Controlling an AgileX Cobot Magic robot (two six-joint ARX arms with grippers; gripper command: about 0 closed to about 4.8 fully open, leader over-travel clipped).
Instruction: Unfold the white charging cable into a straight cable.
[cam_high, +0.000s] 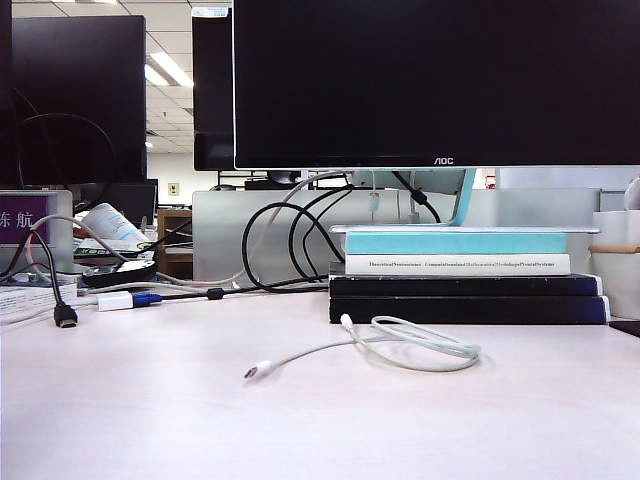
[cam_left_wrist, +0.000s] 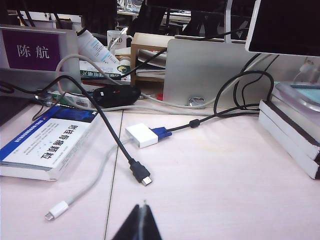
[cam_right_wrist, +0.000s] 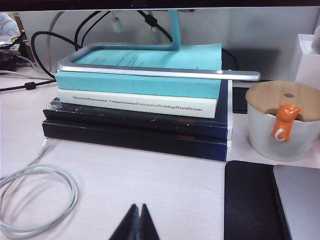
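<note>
The white charging cable (cam_high: 300, 355) lies on the pale table in front of the book stack. One plug (cam_high: 256, 372) points toward the front left. The cord runs right into a flat loop (cam_high: 472, 352), and the other plug (cam_high: 346, 321) rests near the books. In the right wrist view part of that loop (cam_right_wrist: 73, 192) shows off to one side of my right gripper (cam_right_wrist: 136, 206), which is shut, empty and apart from it. My left gripper (cam_left_wrist: 143, 207) is shut and empty too, over bare table. Neither gripper appears in the exterior view.
A stack of books (cam_high: 465, 290) carries the monitor (cam_high: 440, 80) stand. Black cables (cam_high: 270, 240), a white adapter (cam_left_wrist: 142, 135) and a black plug (cam_left_wrist: 141, 175) lie at the left, with another grey-white cord's plug (cam_left_wrist: 56, 210) and a box (cam_left_wrist: 47, 145). A lidded mug (cam_right_wrist: 282, 120) and laptop (cam_right_wrist: 300, 200) are on the right.
</note>
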